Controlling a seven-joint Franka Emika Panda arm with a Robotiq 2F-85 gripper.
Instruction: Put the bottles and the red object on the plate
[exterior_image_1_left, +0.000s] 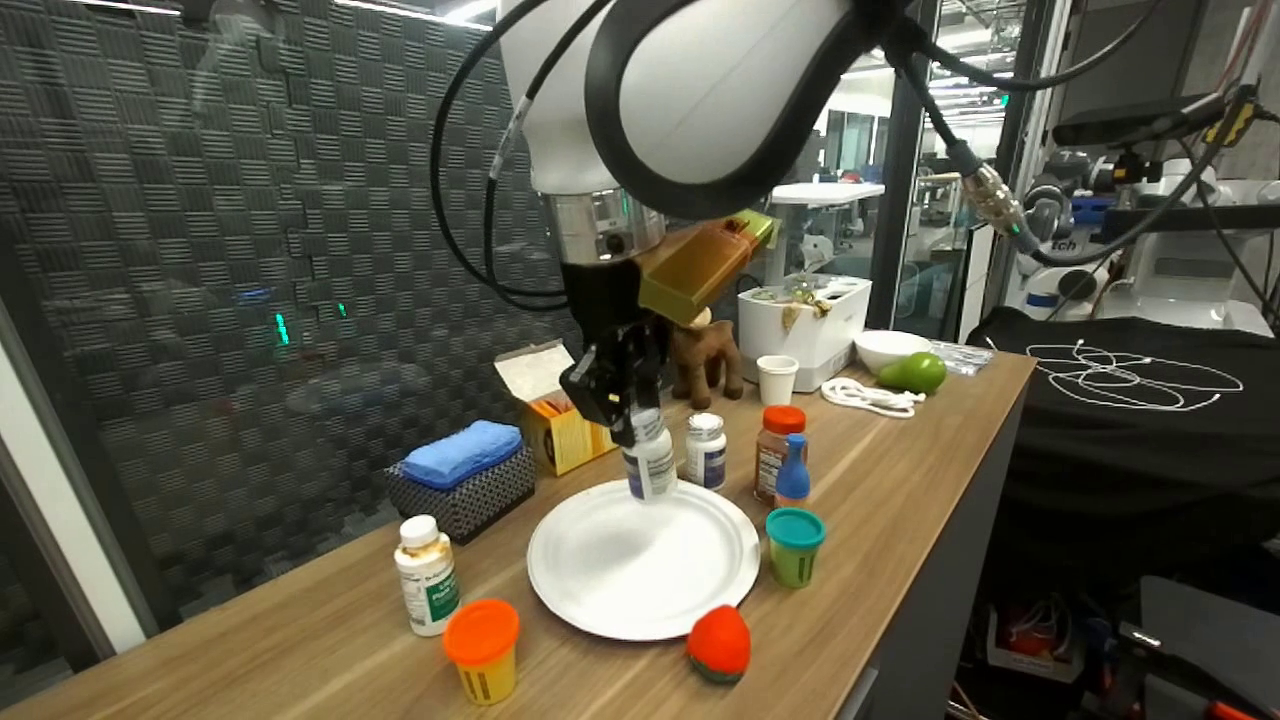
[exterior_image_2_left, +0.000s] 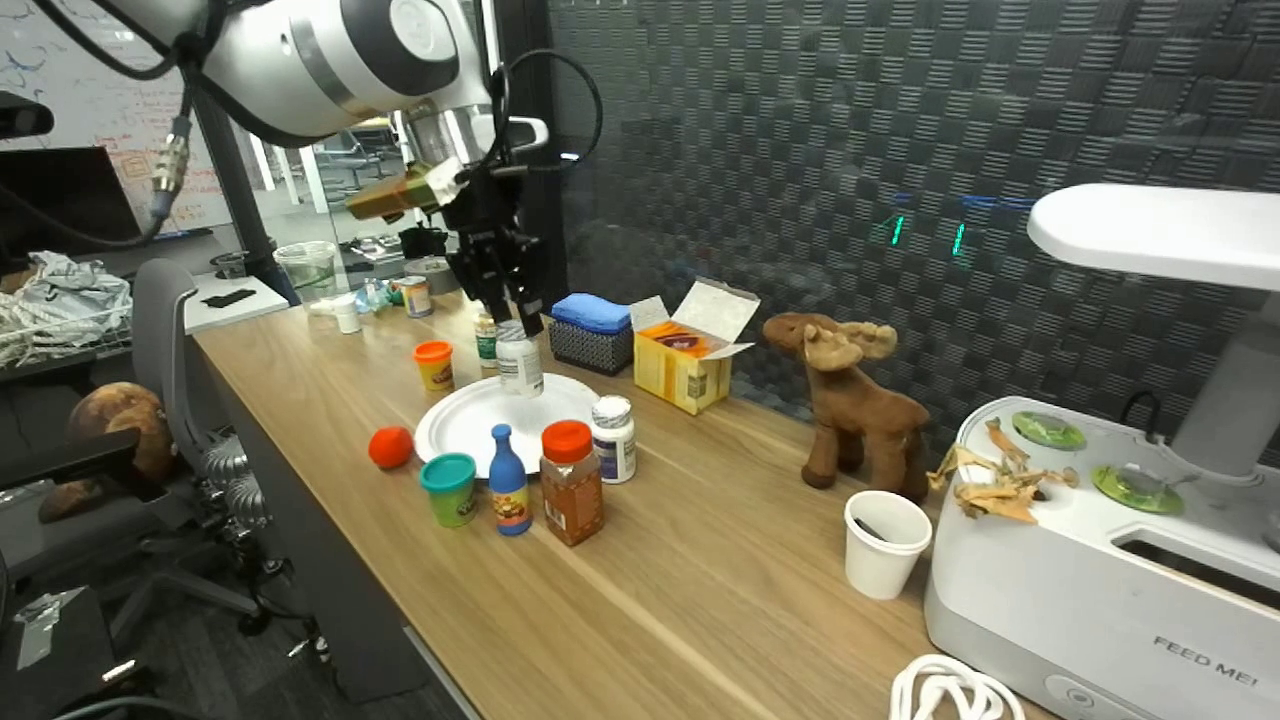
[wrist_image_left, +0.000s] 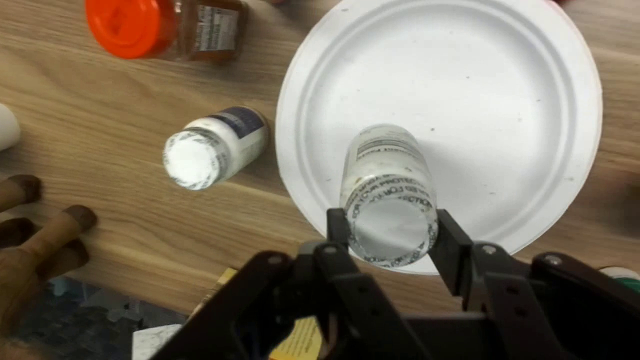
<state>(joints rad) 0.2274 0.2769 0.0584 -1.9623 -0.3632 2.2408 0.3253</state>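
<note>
Holds white plastic bottle (wrist_image_left: 390, 200) with printed seal round the cap. Clamped at the cap between black fingers (wrist_image_left: 452, 252), narrowed onto both sides. Looks near upright, over round flat white plate (exterior_image_1_left: 620, 585), within the rim in wrist view; cannot tell contact or gap between base and plate.

Off the plate, on wood-grain bench (exterior_image_2_left: 680, 600):

Just beside the plate, small red roundish lump (exterior_image_1_left: 718, 638), dark green underneath in an exterior view; cannot tell if touching the rim. Also just beside the plate, small green plastic tub (exterior_image_2_left: 450, 500) with teal lid and second white plastic bottle (exterior_image_2_left: 613, 445) with dark blue label, both upright.

Near the plate, a little farther out: slim blue plastic bottle (exterior_image_2_left: 509, 475) with picture label, and clear squarish jar (exterior_image_2_left: 573, 495) with orange-red lid and reddish-brown contents, both upright.

Near the plate, on the opposite side: green-labelled white bottle (exterior_image_1_left: 427, 580) with white cap, upright, plus yellow plastic tub (exterior_image_1_left: 487, 675) with orange lid.

Near the plate too: black mesh box (exterior_image_2_left: 590, 345) topped by folded blue cloth (exterior_image_2_left: 592, 312), and yellow cardboard box (exterior_image_2_left: 685, 385) with raised flaps.

Well apart from the plate: brown plush moose (exterior_image_2_left: 860, 410), white paper cup (exterior_image_2_left: 885, 565), white planter (exterior_image_2_left: 1090, 590) with dried leaves (exterior_image_2_left: 1005, 483) on top, white bowl (exterior_image_1_left: 893, 350), green pear-shaped thing (exterior_image_1_left: 915, 373), coiled white cable (exterior_image_1_left: 870, 397).
</note>
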